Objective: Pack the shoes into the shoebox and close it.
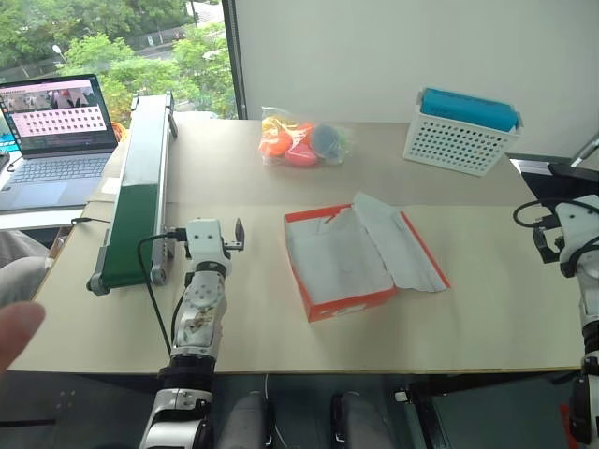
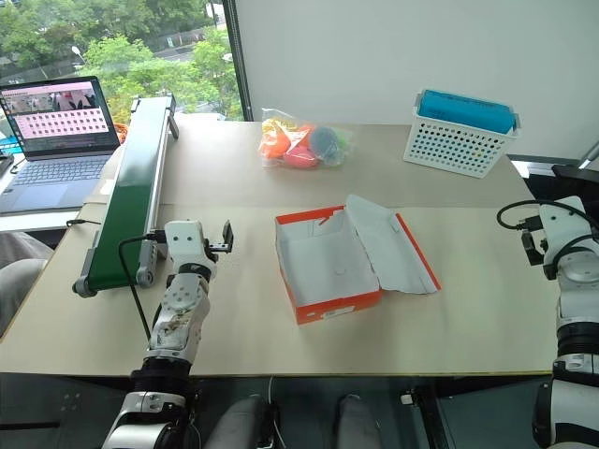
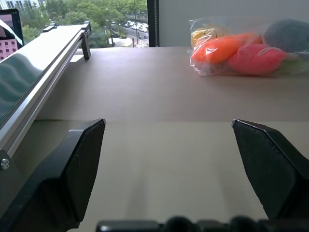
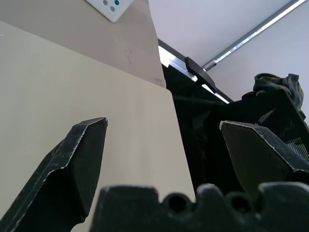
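Observation:
The shoebox is a red-orange box lying open in the middle of the table, lined with white tissue paper that spills over its right side. The shoes are out of view. My left gripper is open and empty. It hovers low over the table to the left of the box, beside the conveyor, pointing away from me. My right gripper is also open and empty. It is out at the table's right edge, well apart from the box.
A green conveyor belt runs along the left side, with a laptop beyond it. A clear bag of orange and blue toys lies at the back. A white perforated basket stands back right. A person's fingertip shows at the left.

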Controlling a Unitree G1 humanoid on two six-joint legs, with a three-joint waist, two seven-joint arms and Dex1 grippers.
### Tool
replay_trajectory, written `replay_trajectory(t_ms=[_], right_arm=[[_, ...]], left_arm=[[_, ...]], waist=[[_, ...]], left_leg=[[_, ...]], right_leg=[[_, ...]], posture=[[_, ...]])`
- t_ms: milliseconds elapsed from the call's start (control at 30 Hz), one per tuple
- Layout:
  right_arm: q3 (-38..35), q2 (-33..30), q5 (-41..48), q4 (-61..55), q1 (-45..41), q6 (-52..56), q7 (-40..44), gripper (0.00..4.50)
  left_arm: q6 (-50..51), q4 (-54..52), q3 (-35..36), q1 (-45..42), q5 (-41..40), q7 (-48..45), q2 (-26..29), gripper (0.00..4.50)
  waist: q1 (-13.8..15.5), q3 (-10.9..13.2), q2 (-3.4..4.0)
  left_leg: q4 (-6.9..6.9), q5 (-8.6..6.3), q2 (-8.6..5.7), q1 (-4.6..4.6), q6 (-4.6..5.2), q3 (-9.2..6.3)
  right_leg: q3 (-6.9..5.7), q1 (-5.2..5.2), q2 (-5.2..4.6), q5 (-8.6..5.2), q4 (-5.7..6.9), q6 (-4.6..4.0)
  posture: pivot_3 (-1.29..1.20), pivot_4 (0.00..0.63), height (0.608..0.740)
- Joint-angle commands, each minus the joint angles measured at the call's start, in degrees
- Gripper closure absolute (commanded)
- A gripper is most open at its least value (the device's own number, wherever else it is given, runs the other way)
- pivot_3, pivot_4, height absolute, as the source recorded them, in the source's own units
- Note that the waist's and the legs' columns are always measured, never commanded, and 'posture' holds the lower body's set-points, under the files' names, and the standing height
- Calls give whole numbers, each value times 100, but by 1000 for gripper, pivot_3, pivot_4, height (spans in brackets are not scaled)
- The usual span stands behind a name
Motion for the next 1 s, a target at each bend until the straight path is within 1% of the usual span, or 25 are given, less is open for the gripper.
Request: replay_trajectory(t_ms=[33, 67, 133, 267, 367, 400, 500, 567, 633, 667, 700, 800, 867, 1000], right_arm=[[-189, -78, 75, -315, 75, 30, -95, 69], [-226, -85, 104, -365, 111, 58, -105, 69], [-240, -90, 138, -422, 147, 197, -65, 69], [-348, -31, 359, -624, 206, 534, 54, 69], [-817, 174, 1074, -1131, -8, 1025, 253, 69], [-861, 245, 1356, -1458, -133, 1284, 508, 69], [-460, 353, 2130, -2795, -377, 2113, 1690, 69], [-176, 331, 2439, -3526, -317, 2519, 2280, 69], [154, 239, 2804, -4393, -166, 2871, 2947, 69], [251, 216, 2913, -4677, -101, 2988, 3140, 69], [467, 118, 3094, -5098, 40, 3079, 3543, 69], [941, -46, 3402, -5969, 443, 3110, 4402, 69], [1029, 64, 3418, -6057, 589, 3021, 4482, 69], [1026, 367, 3275, -5976, 772, 2844, 4240, 69]], left_arm=[[-116, -218, -149, -122, 114, -92, 44, 0], [-128, -353, -227, -125, 157, -145, 55, 0], [-71, -969, -334, -66, 416, -121, 193, 0], [339, -1726, -285, 29, 759, -99, 539, 0], [775, -1989, 9, 99, 720, -172, 859, 0], [915, -1966, 209, 119, 629, -165, 961, 0], [1404, -1683, 897, 214, 393, -106, 1299, 0], [1662, -1593, 1115, 246, 238, -184, 1427, 0], [1789, -1618, 1230, 289, 175, -285, 1568, 0], [1801, -1617, 1272, 309, 148, -324, 1616, 0], [1906, -1579, 1355, 308, 30, -420, 1672, 0], [2212, -1482, 1484, 326, -123, -579, 1806, 0], [2387, -1496, 1487, 340, -131, -581, 1840, 0], [2747, -1558, 1462, 297, -147, -587, 1877, 0]], waist=[[2, 0, 0], [4, 0, 0], [4, 1, -1], [0, -2, 4], [-17, -7, 12], [-44, -7, 13], [-141, -5, 21], [-181, -3, 26], [-133, -3, 26], [-85, -3, 25], [-53, -2, 23], [83, -1, 20], [96, -1, 20], [91, -2, 16]], left_leg=[[0, 0, 0, 0, 0, 0], [0, 0, 0, 0, 0, 0], [0, 0, 0, -1, 1, 0], [1, -1, 0, -3, 1, 1], [0, -1, 0, 5, 1, 2], [0, -1, 2, 7, 1, 2], [0, 0, 6, 9, 0, 1], [0, 0, 11, 9, 0, 1], [-1, 0, 13, 7, 0, -13], [0, -1, 10, 5, 0, -14], [0, -2, 6, 2, 2, -19], [5, -6, -3, -10, 8, -27], [17, -12, -4, -15, 16, -30], [52, -19, -4, -30, 25, -25]], right_leg=[[0, 0, 0, 0, 0, 0], [0, 0, 0, 0, 0, 0], [-1, 0, 0, 0, 0, 0], [2, -1, -1, 2, -2, 2], [4, 3, -1, 2, 1, 2], [5, 3, 1, 2, 2, 1], [5, 1, 3, 3, 6, 0], [8, -8, 6, 3, 13, 0], [-3, -2, 14, 3, 13, 0], [-5, -3, 11, 3, 11, 0], [-12, -1, 5, 3, 10, 0], [-28, 2, -9, 4, 0, 4], [-30, 4, -12, 5, -5, 7], [-25, 2, -17, 13, -11, 14]], posture=[[0, 150, 699], [0, 150, 699], [0, 150, 699], [0, 150, 699], [0, 150, 699], [0, 150, 699], [0, 150, 699], [0, 150, 699], [0, 150, 699], [0, 150, 699], [0, 150, 699], [0, 150, 699], [0, 150, 699], [0, 150, 699]])
